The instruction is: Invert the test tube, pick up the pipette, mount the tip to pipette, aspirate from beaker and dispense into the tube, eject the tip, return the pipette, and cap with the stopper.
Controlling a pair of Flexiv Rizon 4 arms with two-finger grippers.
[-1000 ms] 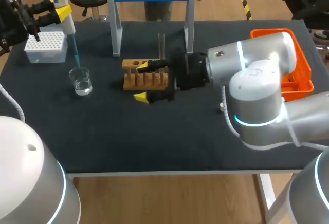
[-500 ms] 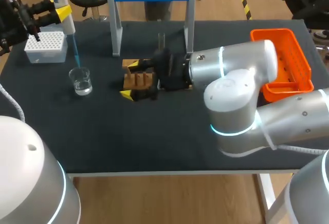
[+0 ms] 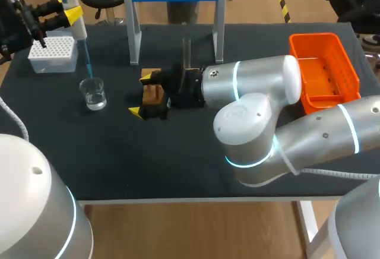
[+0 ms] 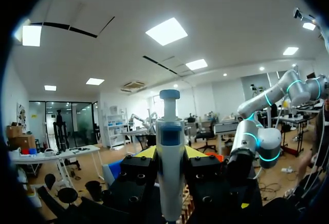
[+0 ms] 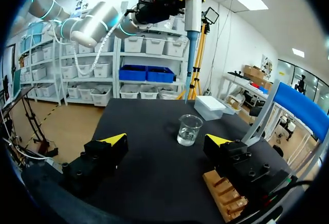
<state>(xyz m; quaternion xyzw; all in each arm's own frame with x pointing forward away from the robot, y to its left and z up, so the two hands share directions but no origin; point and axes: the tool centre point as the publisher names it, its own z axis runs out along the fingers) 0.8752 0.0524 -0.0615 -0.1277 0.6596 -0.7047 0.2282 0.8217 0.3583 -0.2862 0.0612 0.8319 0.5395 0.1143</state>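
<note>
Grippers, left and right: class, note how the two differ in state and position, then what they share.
The left gripper is shut on the pipette; the right gripper is open and empty. The left is held high by the tip box; the right sits low at the wooden rack. Both have yellow tips.

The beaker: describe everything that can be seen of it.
The beaker is a small, clear, glass-looking cylinder with an open top. It stands upright on the black table and holds a shallow layer of clear liquid. It is just in front of the white tip box. The blue tip of the pipette, held in the left gripper, hangs over its rim without touching it. In the right wrist view it sits ahead of the open right gripper. Only the table touches it.
</note>
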